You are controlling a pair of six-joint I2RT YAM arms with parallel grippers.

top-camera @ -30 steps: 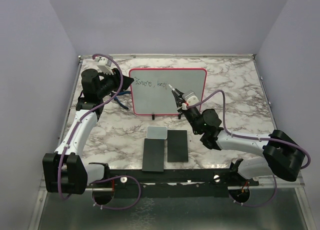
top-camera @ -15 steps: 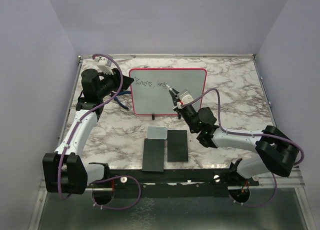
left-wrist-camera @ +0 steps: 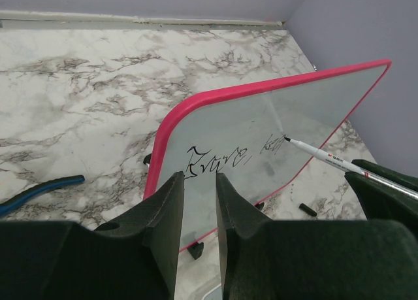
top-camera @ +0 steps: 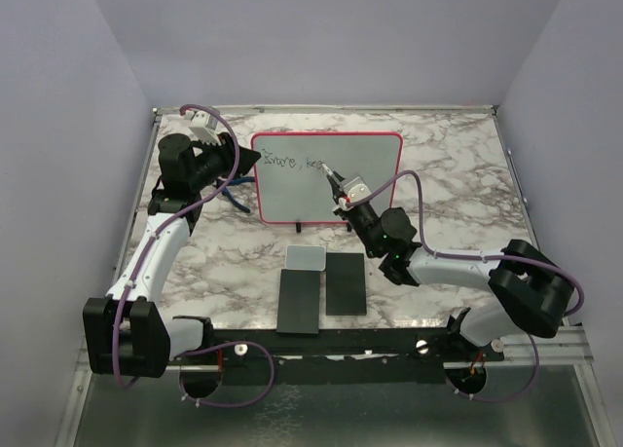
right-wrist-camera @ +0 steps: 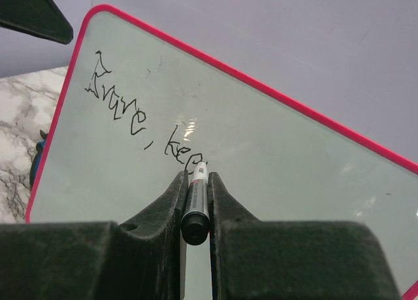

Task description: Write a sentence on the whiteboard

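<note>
The whiteboard (top-camera: 365,179) with a red-pink rim stands upright at the back middle of the table. The sentence (top-camera: 292,162) runs along its upper left and reads about "Brave, kee" in the right wrist view (right-wrist-camera: 130,117). My right gripper (top-camera: 346,189) is shut on a white marker (right-wrist-camera: 196,195), whose tip touches the board at the end of the last word. The marker also shows in the left wrist view (left-wrist-camera: 333,159). My left gripper (top-camera: 251,159) is at the board's upper left edge. Its jaws (left-wrist-camera: 199,177) stand a narrow gap apart with nothing seen between them.
Two black slabs (top-camera: 298,301) (top-camera: 345,283) and a small grey-white pad (top-camera: 306,257) lie in front of the board. A blue cable-like item (left-wrist-camera: 39,189) lies left of the board. A small black piece (left-wrist-camera: 307,210) lies by the board's foot.
My right gripper and marker have shifted a little left along the board, and the right elbow has drawn inward. The left arm has not moved.
</note>
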